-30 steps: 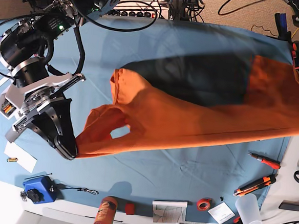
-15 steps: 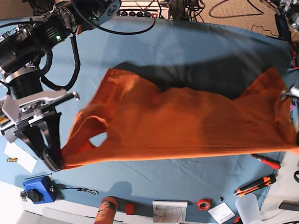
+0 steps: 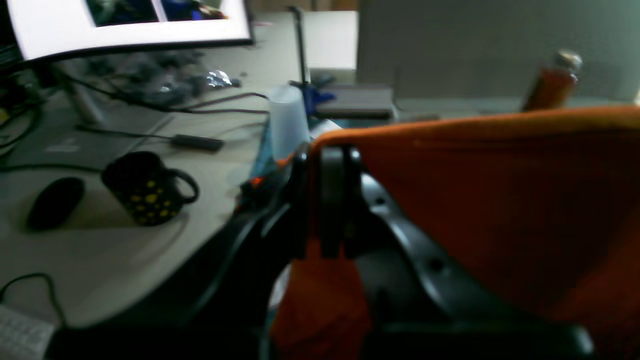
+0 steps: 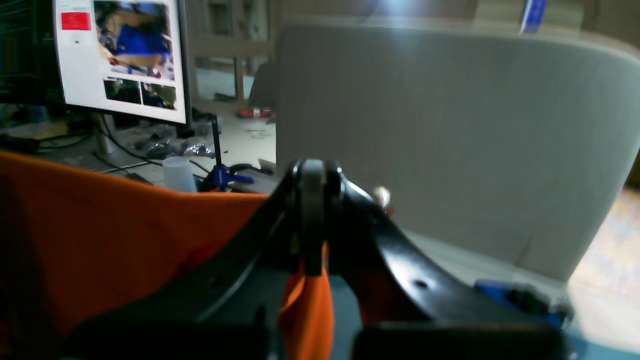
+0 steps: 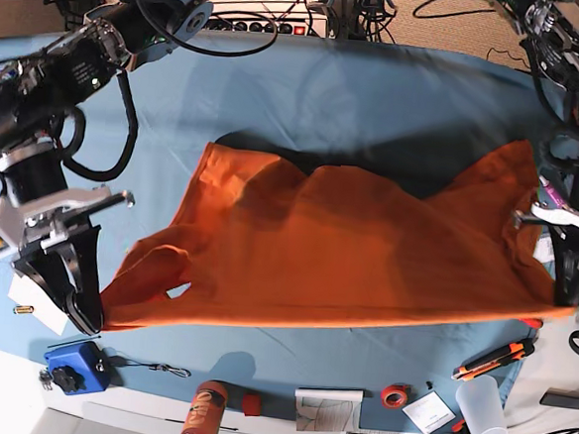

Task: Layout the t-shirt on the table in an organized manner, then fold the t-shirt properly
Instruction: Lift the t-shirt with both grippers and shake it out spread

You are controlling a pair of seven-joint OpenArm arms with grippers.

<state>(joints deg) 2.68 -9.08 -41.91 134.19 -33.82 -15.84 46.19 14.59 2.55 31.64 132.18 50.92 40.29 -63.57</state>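
The orange t-shirt (image 5: 347, 251) hangs stretched between my two grippers over the teal table (image 5: 328, 91), its far part sagging onto the cloth. In the base view my right gripper (image 5: 91, 320) is at the left, shut on the shirt's lower left corner. My left gripper (image 5: 565, 296) is at the right edge, shut on the opposite corner. The left wrist view shows the left gripper (image 3: 326, 200) pinching orange fabric (image 3: 500, 200). The right wrist view shows the right gripper (image 4: 312, 225) clamped on an orange fold (image 4: 100, 235).
Along the near edge lie a blue box (image 5: 77, 366), an orange bottle (image 5: 202, 410), a red tape roll (image 5: 393, 394), a plastic cup (image 5: 482, 409) and an orange cutter (image 5: 493, 360). A white paper (image 5: 39, 304) sits by the right gripper. A black mug (image 3: 145, 187) stands on the side desk.
The right gripper has moved toward the near left corner of the table. The left arm has come into view at the right. The shirt has been brought lower between them.
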